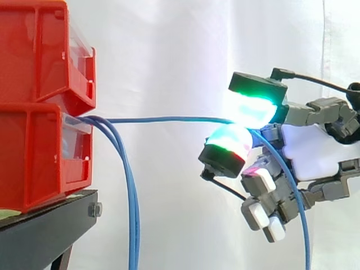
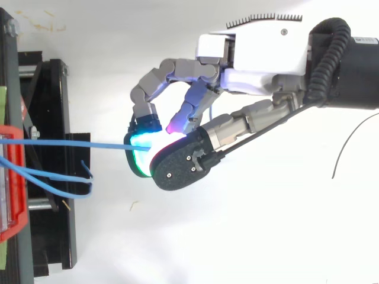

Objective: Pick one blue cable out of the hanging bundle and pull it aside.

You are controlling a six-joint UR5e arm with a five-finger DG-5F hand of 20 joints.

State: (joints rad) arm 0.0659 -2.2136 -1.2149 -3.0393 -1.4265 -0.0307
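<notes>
robot hand (image 1: 315, 151) pinching blue cable (image 1: 169, 119), stretched level from red bin (image 1: 39, 163)

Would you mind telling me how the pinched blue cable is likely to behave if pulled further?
The blue cable is probably floppy: past the hand it droops down. Likely light, since a pinch between pads holds it level. Its run to the red bins looks taut, so further pulling may meet resistance.
</notes>
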